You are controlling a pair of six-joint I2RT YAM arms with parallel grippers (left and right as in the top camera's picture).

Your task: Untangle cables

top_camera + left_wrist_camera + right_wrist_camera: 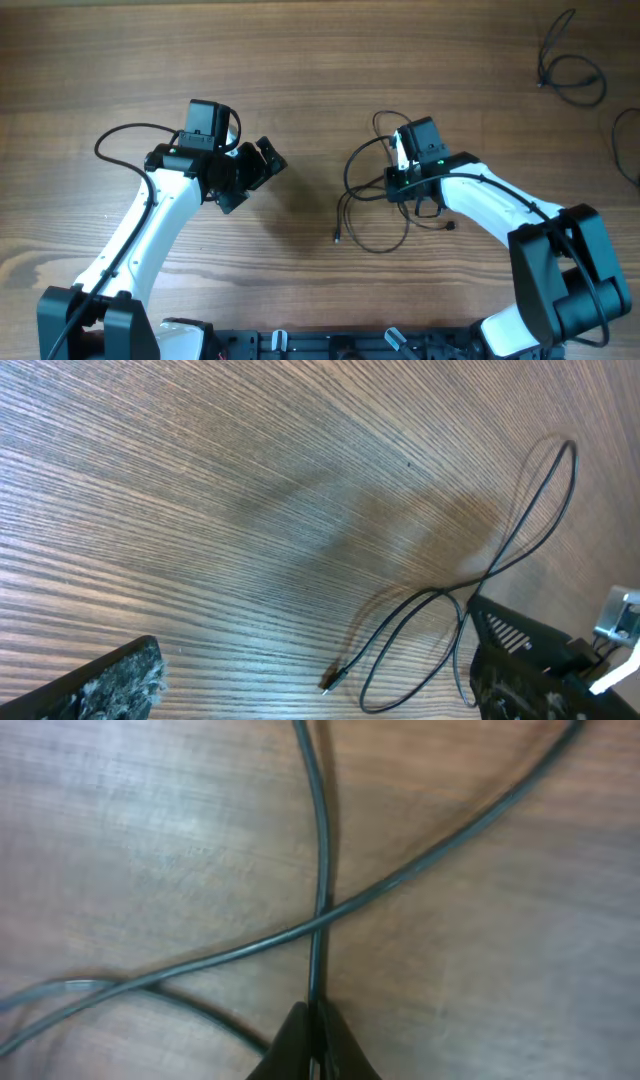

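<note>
A thin black cable [375,215] lies in tangled loops on the wooden table at centre right. My right gripper [402,183] points down into this tangle. In the right wrist view its fingertips [316,1032] are shut on one strand of the cable [320,840], just below where a second strand crosses it. The left wrist view shows the same cable [520,535] and its small plug end [333,678] lying free, with the right gripper [525,665] standing on it. My left gripper [253,180] hovers open to the left of the tangle, with nothing between its fingers [100,685].
Another thin black cable [570,68] lies coiled at the far right corner. Part of a further one [625,140] shows at the right edge. The arms' bases stand along the table's near edge.
</note>
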